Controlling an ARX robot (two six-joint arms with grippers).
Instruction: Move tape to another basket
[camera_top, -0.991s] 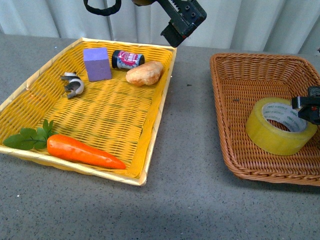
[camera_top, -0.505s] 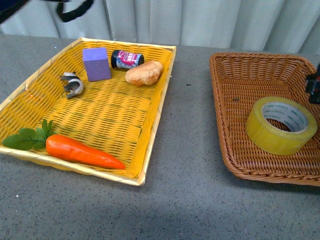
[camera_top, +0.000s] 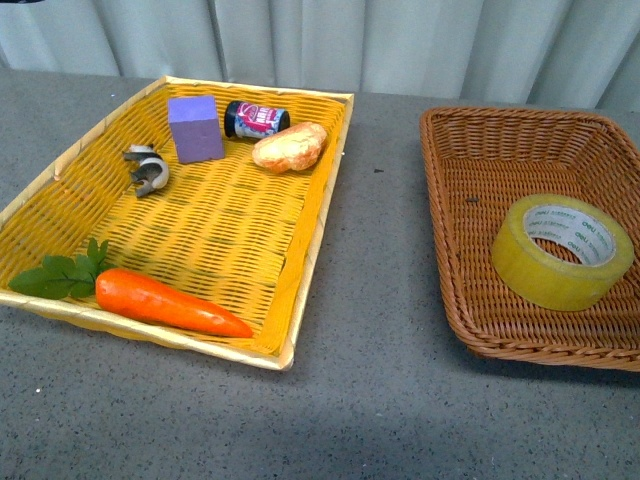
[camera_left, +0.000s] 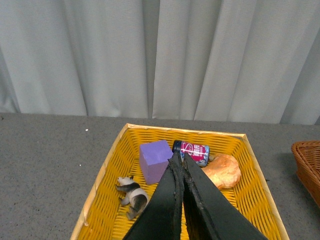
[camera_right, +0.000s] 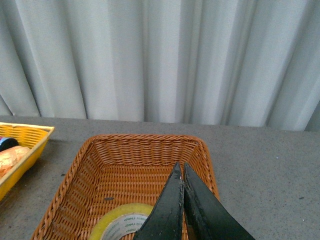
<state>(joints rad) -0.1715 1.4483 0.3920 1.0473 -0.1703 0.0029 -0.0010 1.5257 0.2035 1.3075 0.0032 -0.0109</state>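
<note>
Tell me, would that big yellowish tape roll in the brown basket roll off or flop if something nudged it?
Probably not. The tape lies flat on its side in the brown basket, so a nudge would likely slide it rather than roll it. It looks like a thick, wide ring, so it is probably stiff. Its glossy surface may be somewhat slippery to grip.

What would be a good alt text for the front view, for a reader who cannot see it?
A roll of yellowish tape lies flat in a brown wicker basket on the right of a grey table. On the left, a yellow basket holds a carrot, purple block, small jar, bread-like piece and metal clip. No gripper appears.
</note>
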